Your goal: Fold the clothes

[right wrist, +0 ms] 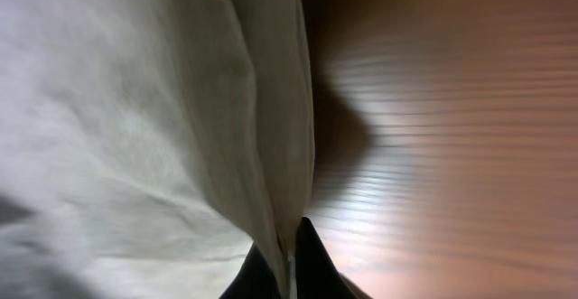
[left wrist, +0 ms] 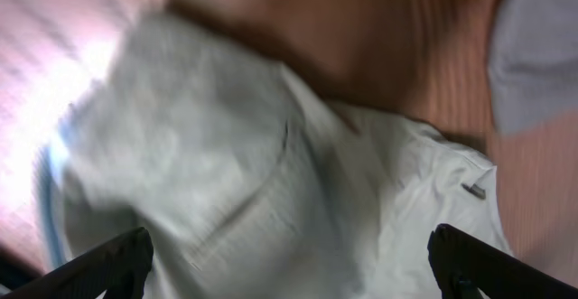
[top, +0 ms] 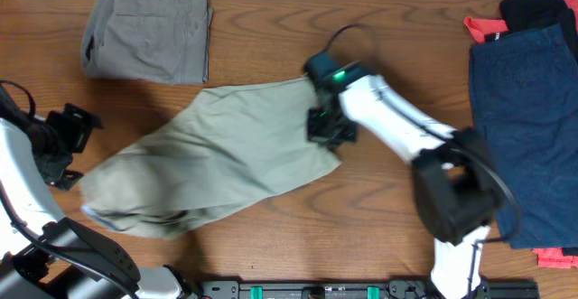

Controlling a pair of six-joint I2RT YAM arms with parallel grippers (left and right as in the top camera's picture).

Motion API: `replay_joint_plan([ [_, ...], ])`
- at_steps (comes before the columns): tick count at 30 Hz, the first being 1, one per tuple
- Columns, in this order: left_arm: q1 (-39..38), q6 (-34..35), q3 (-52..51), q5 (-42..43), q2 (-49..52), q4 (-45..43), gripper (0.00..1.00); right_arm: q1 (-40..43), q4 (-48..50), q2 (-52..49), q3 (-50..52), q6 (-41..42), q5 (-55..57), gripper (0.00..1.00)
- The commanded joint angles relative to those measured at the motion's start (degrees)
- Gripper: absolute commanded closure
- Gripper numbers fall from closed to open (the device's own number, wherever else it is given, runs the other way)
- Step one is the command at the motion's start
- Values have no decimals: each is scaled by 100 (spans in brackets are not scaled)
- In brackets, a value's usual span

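One khaki pair (top: 217, 154) slanting up-right, clamped in right claw (right wrist: 289, 249); left claw (left wrist: 298, 267) apart.

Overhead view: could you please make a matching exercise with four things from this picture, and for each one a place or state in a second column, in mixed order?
Column one:
1. khaki shorts
2. grey shorts
3. navy shorts
4. left fingers

Column two:
A. folded, at the far left
B. spread in the middle, one edge pinched by the right fingers
C. open wide, holding nothing
D. lying at the right side

Pairs: 1-B, 2-A, 3-D, 4-C
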State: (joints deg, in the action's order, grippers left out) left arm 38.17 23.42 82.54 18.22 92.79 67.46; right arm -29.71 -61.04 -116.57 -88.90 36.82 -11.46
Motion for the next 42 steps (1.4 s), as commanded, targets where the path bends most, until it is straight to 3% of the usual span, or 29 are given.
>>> replay_joint_plan([
  [1,-374,-490,7,382,-118,28,2,501,-184,546,-120,-192,271,99],
  [16,-3112,-684,-33,247,-118,326,2,2494,-852,911,-11,-323,892,99],
  [24,-3392,-492,-310,-192,-116,389,2,3893,-997,951,-11,-463,957,99],
  [30,-3670,-516,-994,-52,-114,372,2,4205,-1167,951,-11,-717,988,99],
  [39,-4253,-496,-2645,1657,-96,-1574,2,4240,-1051,951,-11,-866,778,99],
  [42,-4260,-407,-2708,1668,-96,-1891,2,4240,-1058,951,-11,-997,780,99],
])
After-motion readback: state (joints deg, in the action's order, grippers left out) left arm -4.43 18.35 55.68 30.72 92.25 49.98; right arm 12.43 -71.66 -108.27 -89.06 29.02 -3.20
